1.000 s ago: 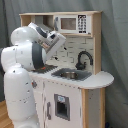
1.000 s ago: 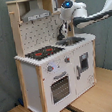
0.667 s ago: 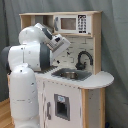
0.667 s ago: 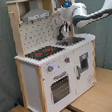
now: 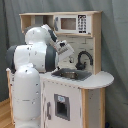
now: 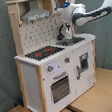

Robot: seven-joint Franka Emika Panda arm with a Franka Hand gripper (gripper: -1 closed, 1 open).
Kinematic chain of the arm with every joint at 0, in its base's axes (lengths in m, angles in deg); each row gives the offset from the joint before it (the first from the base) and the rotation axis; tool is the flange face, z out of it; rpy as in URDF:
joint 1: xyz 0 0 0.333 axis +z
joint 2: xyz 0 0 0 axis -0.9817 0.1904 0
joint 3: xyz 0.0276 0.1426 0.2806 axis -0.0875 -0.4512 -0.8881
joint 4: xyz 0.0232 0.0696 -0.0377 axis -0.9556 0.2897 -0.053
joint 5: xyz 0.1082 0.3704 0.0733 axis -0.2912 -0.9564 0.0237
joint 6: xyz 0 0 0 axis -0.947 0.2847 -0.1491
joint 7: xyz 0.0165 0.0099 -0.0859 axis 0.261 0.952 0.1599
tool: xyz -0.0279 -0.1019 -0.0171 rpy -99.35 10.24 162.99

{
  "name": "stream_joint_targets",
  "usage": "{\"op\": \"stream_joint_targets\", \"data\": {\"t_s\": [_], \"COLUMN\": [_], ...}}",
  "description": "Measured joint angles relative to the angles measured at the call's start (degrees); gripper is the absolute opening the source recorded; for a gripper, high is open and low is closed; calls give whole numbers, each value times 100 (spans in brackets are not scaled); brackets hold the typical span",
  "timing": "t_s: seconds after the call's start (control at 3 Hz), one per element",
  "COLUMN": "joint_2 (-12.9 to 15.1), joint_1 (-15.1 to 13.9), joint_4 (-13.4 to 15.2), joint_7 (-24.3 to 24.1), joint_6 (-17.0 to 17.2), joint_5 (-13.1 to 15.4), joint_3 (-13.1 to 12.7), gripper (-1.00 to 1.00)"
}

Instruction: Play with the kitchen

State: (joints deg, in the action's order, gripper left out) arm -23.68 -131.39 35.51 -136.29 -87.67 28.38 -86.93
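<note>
The white Franka arm's gripper (image 6: 70,34) hangs low over the counter of the tall white and light-wood toy kitchen (image 6: 53,67), well below the microwave (image 5: 70,23) shelf; I cannot tell how far its fingers are parted, or whether they hold anything. Directly below it sits the grey sink (image 5: 71,74), with the curved black faucet (image 5: 83,58) rising just beside it. In the second exterior view, the black stovetop with red burners (image 6: 44,52) lies below, well off toward the second exterior view's left, under the grey hood (image 6: 35,14).
</note>
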Motion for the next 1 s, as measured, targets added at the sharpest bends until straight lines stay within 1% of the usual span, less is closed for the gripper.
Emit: {"op": "stream_joint_targets", "data": {"t_s": [0.33,0.67,1.0], "joint_2": [4,2,108], "joint_1": [-139,-343,-785], "joint_4": [-1,-2,-46], "joint_7": [0,-2,-7], "joint_6": [443,897,713], "joint_5": [-407,-786,-1083], "joint_3": [1,1,25], "gripper": [100,100,100]}}
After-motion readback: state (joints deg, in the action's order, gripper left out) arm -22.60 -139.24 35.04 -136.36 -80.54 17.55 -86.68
